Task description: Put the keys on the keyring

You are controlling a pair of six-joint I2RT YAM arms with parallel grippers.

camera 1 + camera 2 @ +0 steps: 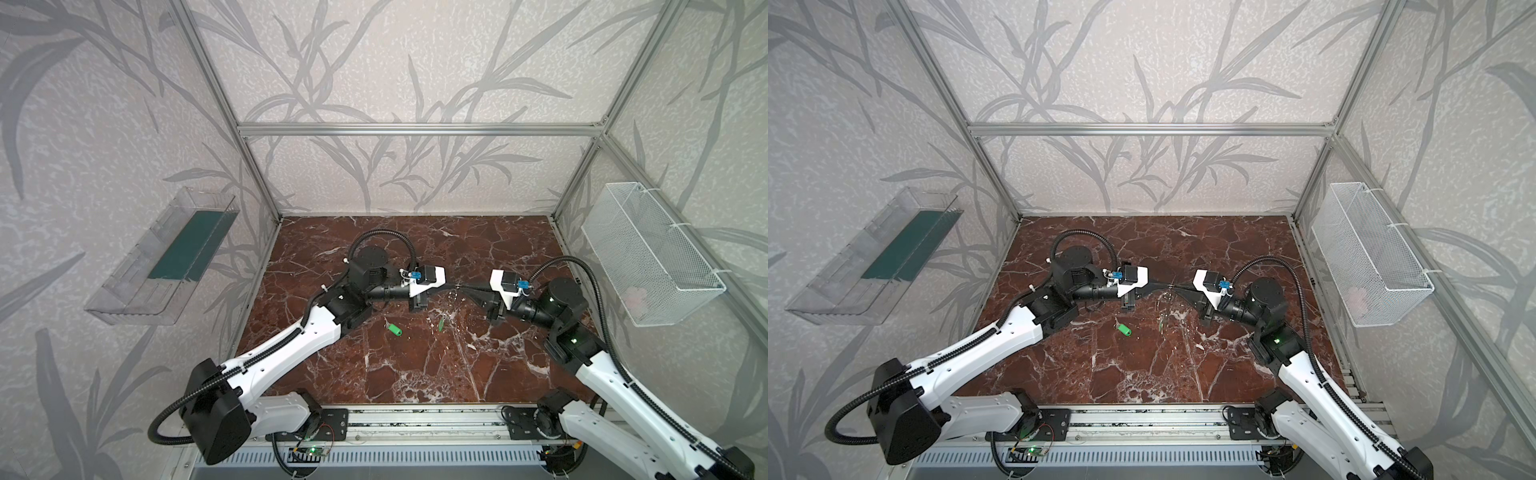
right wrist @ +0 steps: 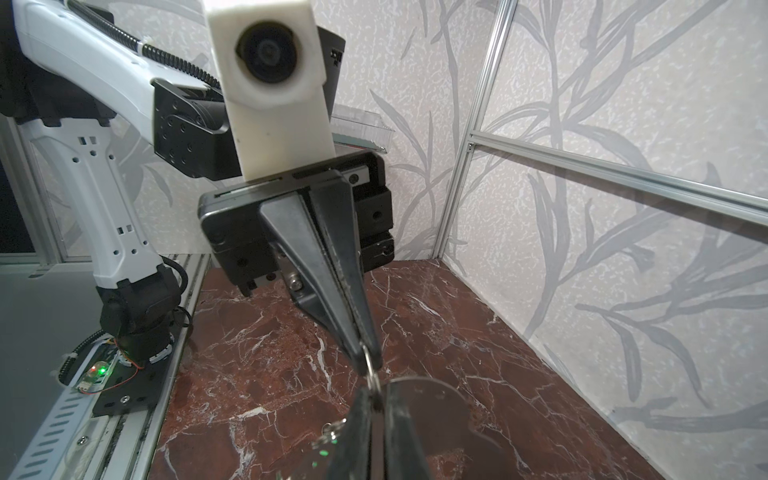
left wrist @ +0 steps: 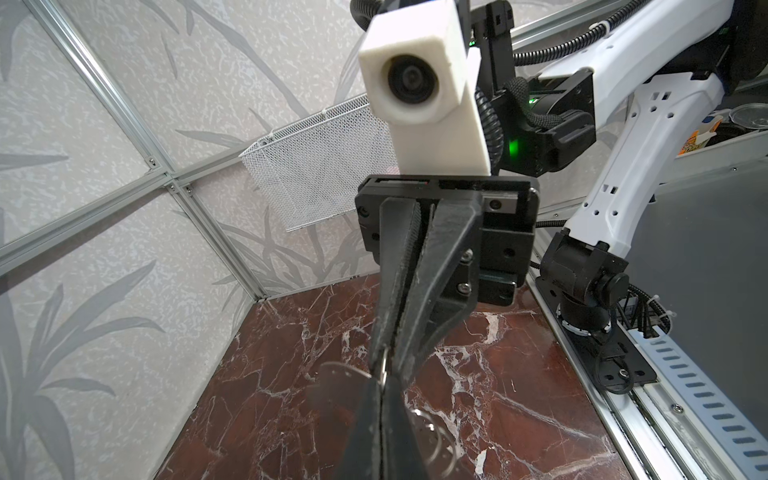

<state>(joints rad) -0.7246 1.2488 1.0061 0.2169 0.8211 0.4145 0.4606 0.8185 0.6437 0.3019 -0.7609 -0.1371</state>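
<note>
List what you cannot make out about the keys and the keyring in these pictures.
1. Keyring: right wrist view, blurred, lower part behind the right gripper's fingers.
2. Upright key: both top views, too small to tell whether it is threaded.
3. Key lying flat: both top views, label too small to read.

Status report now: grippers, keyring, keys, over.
Left gripper and right gripper shut on keyring, mid-air. One green key on table; second key below, attachment unclear. No obstruction seen.
</note>
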